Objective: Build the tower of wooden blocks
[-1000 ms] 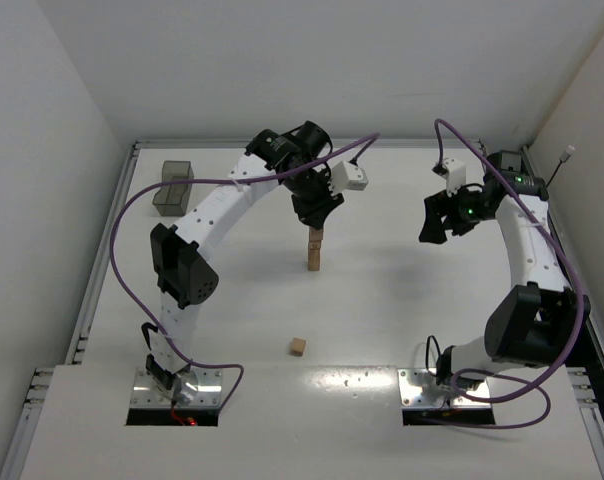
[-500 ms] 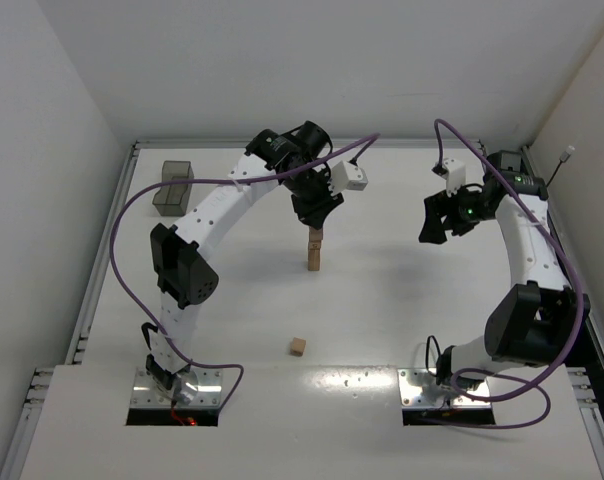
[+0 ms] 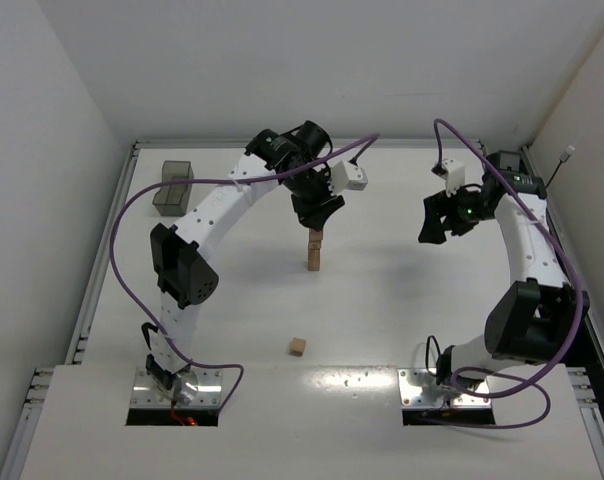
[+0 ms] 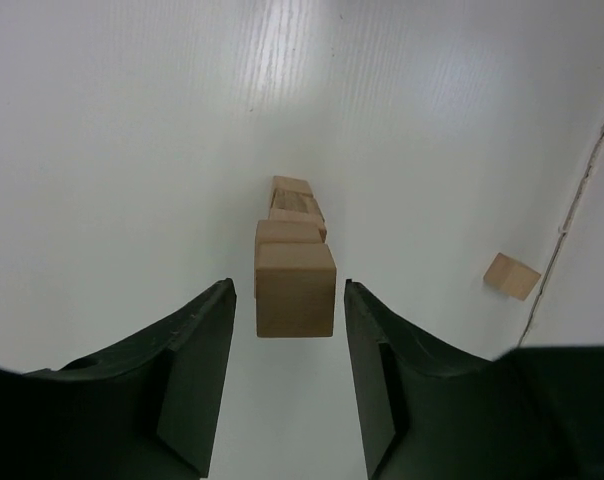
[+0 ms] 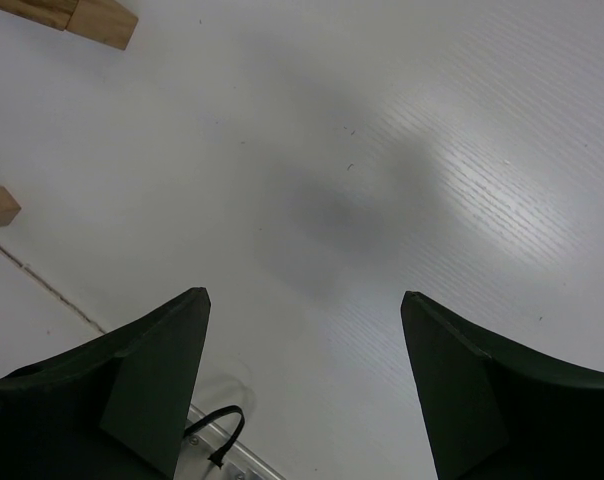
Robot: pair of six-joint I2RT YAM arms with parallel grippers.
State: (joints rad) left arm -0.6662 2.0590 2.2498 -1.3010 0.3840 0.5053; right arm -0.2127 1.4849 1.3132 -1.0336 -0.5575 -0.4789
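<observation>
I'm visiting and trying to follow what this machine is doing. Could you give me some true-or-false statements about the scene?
1. The left gripper straddles the top of the tower, a gap on each side. True.
2. The right gripper holds a block. False: it is open and empty.
3. One loose block lies on the table, apart from the tower. True.
4. The grey tray touches the tower. False: it stands apart, near the table's far left corner.
</observation>
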